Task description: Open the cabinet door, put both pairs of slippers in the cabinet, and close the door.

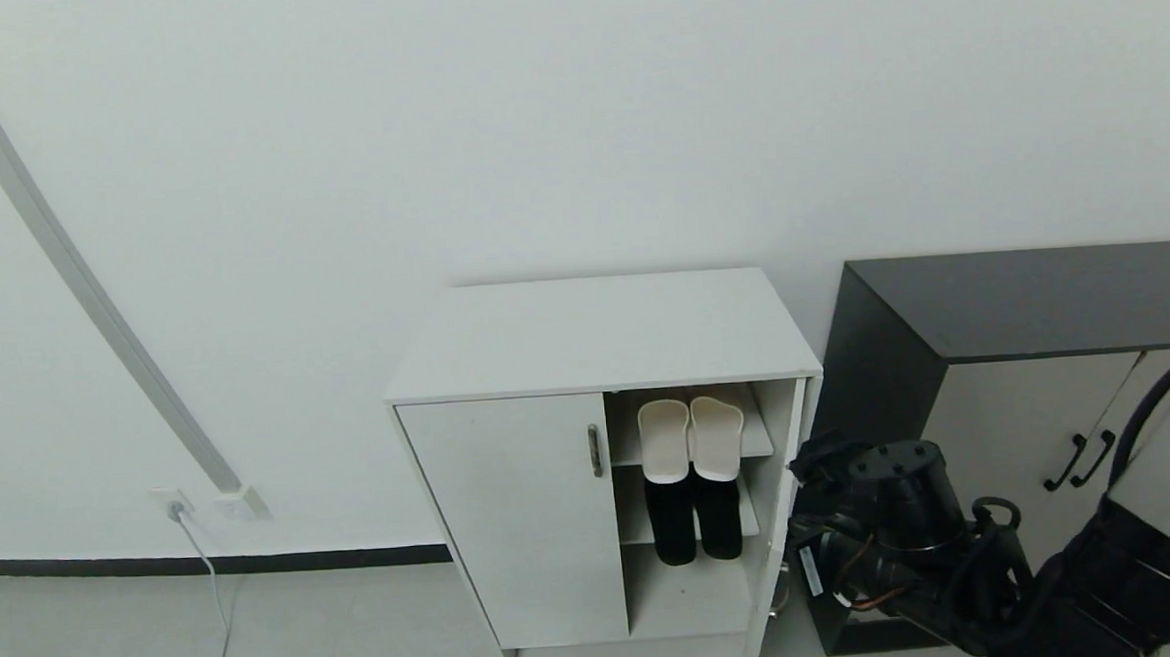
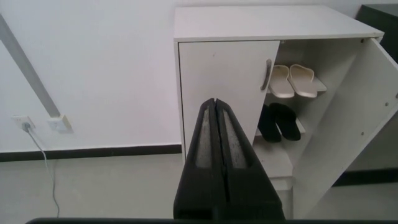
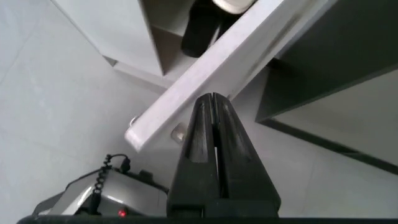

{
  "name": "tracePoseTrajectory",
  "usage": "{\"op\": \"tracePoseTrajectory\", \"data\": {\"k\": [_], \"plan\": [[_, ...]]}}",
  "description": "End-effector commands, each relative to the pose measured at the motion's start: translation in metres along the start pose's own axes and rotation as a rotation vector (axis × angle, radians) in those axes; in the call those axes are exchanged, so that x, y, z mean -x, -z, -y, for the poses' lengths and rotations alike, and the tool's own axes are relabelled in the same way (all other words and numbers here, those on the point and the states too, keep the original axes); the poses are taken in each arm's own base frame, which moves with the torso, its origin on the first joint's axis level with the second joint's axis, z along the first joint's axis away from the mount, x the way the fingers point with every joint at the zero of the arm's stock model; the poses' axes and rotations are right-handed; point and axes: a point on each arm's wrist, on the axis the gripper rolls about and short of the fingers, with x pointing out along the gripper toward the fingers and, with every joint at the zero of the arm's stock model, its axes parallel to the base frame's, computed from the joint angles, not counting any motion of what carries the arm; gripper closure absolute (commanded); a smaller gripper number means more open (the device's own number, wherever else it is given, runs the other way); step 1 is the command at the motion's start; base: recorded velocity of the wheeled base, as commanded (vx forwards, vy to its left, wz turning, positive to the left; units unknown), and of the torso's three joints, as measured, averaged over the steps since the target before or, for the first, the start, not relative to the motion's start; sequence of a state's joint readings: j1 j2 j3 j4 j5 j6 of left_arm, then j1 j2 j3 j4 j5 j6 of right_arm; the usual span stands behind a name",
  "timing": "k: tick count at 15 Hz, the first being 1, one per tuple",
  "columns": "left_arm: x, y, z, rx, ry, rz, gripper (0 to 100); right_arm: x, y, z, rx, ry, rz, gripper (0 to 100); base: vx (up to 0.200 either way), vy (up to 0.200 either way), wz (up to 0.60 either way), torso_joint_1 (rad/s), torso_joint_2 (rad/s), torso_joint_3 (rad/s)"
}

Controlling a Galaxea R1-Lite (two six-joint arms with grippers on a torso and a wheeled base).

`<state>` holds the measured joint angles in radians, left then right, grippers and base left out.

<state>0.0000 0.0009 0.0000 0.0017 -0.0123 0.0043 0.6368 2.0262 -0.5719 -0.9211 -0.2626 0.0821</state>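
Note:
The white cabinet (image 1: 595,333) has its left door (image 1: 515,512) closed and its right door (image 1: 779,519) swung wide open. A white pair of slippers (image 1: 691,438) lies on the upper shelf, and a black pair (image 1: 695,518) on the shelf below. Both pairs also show in the left wrist view, the white slippers (image 2: 295,79) over the black slippers (image 2: 278,121). My left gripper (image 2: 214,102) is shut and empty, held back from the cabinet front. My right gripper (image 3: 214,98) is shut and empty, close to the outer face of the open door (image 3: 217,74) near its handle (image 3: 180,132).
A dark cabinet (image 1: 1035,310) with pale doors and black handles (image 1: 1082,458) stands right beside the open door. On the left wall are a slanted conduit (image 1: 71,265) and a socket with a cable (image 1: 179,505). Grey floor lies in front.

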Motion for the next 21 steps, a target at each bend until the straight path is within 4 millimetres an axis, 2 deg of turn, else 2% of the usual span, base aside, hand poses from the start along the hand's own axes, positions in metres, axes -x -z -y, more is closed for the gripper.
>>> {"op": "tracePoseTrajectory", "data": {"k": [1, 7, 15, 21], "plan": [[0.0, 0.0, 0.0, 0.0, 0.0, -0.001, 100, -0.022, 0.009, -0.005, 0.003, 0.001, -0.01, 100, 0.0, 0.0, 0.0, 0.0, 0.0, 0.0], [0.0, 0.0, 0.0, -0.002, 0.001, -0.001, 100, -0.059, 0.004, -0.014, -0.014, -0.006, 0.043, 100, 0.0, 0.0, 0.0, 0.0, 0.0, 0.0], [0.0, 0.0, 0.0, 0.0, 0.001, -0.001, 100, -0.095, -0.009, -0.024, -0.035, -0.013, 0.117, 100, 0.0, 0.0, 0.0, 0.0, 0.0, 0.0], [0.0, 0.0, 0.0, 0.0, 0.001, -0.001, 100, -0.128, -0.019, -0.019, -0.063, 0.011, 0.175, 100, 0.0, 0.0, 0.0, 0.0, 0.0, 0.0]]}}
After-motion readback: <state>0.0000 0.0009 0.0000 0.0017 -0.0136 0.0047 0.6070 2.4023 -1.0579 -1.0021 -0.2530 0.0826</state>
